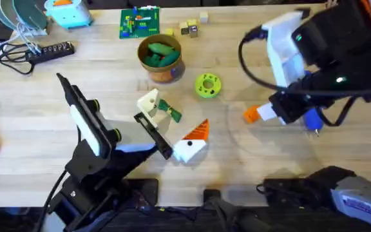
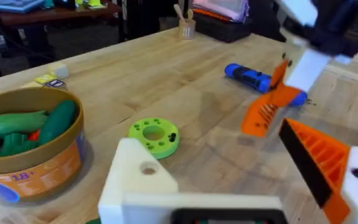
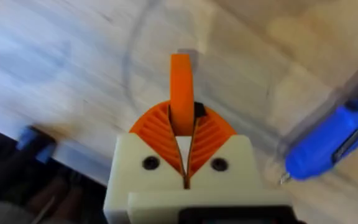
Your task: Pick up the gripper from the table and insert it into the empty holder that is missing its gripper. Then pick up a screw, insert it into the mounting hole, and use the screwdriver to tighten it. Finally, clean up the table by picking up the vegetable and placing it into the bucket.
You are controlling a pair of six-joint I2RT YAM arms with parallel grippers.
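Right gripper [image 3: 183, 163] pinched orange gripper [image 3: 181, 93] edge-on; left jaws' state untellable. I feared wedge twisting before holder [image 1: 148, 103].

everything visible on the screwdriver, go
The screwdriver is blue, pen-shaped, plastic-looking, with a dark band along its body. It lies flat on the table on the right side, beside the right gripper, which is shut on an orange gripper piece. Nothing grips the tool. In the overhead view the arm covers most of it.
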